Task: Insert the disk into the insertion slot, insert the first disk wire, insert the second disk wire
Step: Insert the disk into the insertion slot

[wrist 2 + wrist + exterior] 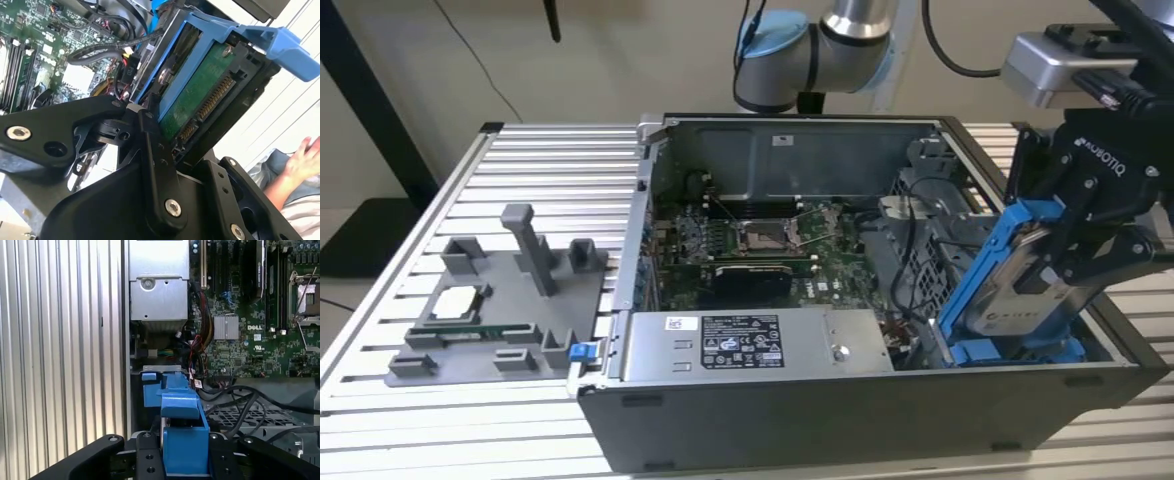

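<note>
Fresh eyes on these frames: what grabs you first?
The disk, bright blue in its carrier, stands tilted in the gripper, which is shut on it over the open computer case at the exterior view's right end. Mid-case, the motherboard's CPU socket lies bare; a person's hand shows past the disk in the second wrist view.

A big open computer case (854, 415) sits on a table (534, 160) of silver ridged strips. Inside it is a green board (707, 245) with a square socket (761, 236) in its middle. A grey box (834, 345) with a sticker lies along its near edge. On the exterior view's left, a grey holder (487, 280) rests on the table. It has a tall post (527, 245), a shiny square chip (458, 303) and a thin green stick (470, 333). In the second wrist view black wires (95, 54) curl over the board.
</note>
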